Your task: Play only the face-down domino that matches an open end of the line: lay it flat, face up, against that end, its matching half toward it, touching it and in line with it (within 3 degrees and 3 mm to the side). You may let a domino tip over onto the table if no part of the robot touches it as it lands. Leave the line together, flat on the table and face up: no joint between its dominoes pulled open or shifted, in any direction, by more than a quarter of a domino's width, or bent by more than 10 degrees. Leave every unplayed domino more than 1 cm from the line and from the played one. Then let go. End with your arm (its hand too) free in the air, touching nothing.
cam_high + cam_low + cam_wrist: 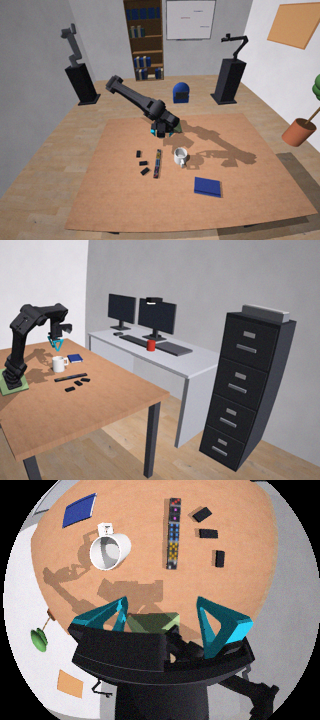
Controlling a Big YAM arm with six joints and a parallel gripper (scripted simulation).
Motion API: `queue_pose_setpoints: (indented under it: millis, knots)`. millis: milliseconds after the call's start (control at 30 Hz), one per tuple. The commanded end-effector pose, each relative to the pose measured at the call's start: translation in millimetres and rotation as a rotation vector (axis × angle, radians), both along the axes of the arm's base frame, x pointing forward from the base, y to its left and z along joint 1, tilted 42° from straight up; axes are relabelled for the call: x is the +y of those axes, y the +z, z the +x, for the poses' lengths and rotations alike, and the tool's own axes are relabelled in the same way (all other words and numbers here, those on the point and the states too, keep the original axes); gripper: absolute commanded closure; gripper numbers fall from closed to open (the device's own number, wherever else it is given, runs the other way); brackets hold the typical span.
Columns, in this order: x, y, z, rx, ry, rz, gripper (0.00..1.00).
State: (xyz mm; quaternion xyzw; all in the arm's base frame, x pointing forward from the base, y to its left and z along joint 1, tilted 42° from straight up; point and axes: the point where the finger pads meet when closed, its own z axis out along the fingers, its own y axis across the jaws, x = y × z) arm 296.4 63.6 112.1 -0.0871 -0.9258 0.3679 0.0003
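Observation:
The line of dominoes point(157, 163) point(70, 377) point(173, 534) lies straight and face up; in the wrist view its halves show red pips at the far end, then magenta, blue and yellow, with greyish pips at the near end. Three black face-down dominoes lie apart beside it: one point(138, 153) point(70, 389) point(220, 559) nearest the arm base, one point(143, 163) point(78, 383) point(208, 533) in the middle, crosswise to the line, and one point(145, 171) point(85, 379) point(202, 514) turned at an angle. My gripper point(162, 133) point(162, 600) is open and empty, high above the table.
A white mug point(180, 156) point(58, 364) point(110, 552) stands on the line's other side from the loose dominoes. A blue book point(207, 186) point(75, 358) point(79, 510) lies beyond the mug. The arm's green base plate point(23, 383) is at the table's edge.

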Motion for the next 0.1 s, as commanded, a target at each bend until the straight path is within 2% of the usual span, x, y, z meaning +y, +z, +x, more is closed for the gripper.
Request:
queue_pose_setpoints:
  millis: [0, 67]
  knots:
    - [1.9, 1.5, 1.6, -0.006, 0.003, 0.003, 0.07]
    - [1.9, 1.5, 1.6, -0.006, 0.003, 0.003, 0.07]
